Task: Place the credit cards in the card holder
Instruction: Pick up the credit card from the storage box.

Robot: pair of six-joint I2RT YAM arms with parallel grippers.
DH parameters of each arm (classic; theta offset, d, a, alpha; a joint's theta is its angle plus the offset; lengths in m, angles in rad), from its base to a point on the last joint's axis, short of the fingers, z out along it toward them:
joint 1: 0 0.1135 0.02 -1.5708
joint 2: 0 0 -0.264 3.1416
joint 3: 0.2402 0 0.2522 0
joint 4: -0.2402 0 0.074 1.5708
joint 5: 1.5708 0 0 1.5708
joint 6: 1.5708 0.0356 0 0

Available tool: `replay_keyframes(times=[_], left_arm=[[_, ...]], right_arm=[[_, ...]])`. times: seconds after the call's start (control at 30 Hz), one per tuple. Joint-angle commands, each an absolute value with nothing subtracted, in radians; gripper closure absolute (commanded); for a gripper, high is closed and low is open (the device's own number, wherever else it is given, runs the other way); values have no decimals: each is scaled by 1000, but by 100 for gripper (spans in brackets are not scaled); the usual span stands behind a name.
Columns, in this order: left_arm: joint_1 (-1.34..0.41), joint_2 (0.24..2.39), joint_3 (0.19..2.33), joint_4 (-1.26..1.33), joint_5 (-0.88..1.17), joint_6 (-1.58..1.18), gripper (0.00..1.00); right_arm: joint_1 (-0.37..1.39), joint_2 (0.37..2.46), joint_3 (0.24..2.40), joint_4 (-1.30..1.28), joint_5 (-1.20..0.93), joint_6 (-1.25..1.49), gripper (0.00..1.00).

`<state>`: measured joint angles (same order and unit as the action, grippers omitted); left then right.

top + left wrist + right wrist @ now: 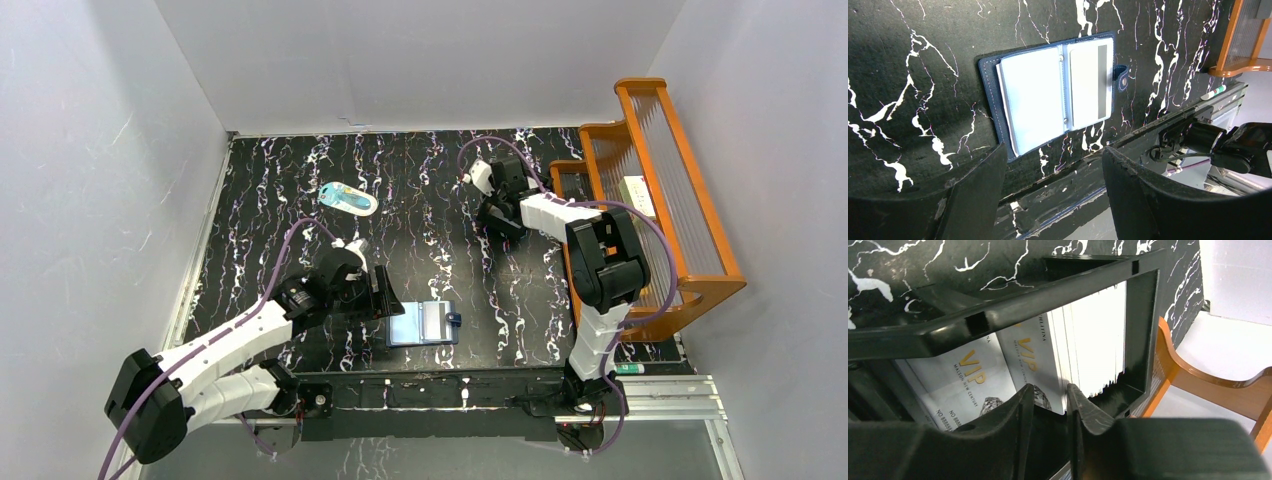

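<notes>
One card holder, one tray, many stacked cards

Look to the right wrist view: the readable print sits on the credit cards standing in the black tray. The front card is white and carries "VIP" in large gold letters. Under that you get a small dark grey line that looks like "MALLON NEW CENTURY". Near its lower edge, dark print begins "NO 8888" on two lines, and the rest is cut off. The second card, just behind, shows the same gold "VIP". Its small top line is partly hidden and you cannot read it.
</notes>
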<state>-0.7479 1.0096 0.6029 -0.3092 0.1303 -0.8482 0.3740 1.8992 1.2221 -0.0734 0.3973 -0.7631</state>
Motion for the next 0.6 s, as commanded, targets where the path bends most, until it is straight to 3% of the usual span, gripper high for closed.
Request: replay_keyframes(times=[0.0,0.13,0.43,0.57], left_arm=[[-744,1015,615,-304,150,-840,32],[-744,1013,612,-300,150,-843,32],[-744,1013,603,-288,154,-848,32],[-744,1016,599,-282,158,-850,32]], right_arm=[[362,1886,1265,6,425,-774,65],[361,1880,1274,7,432,-774,71],[360,1865,1288,-6,423,-772,74],[360,1872,1272,-4,400,-775,57]])
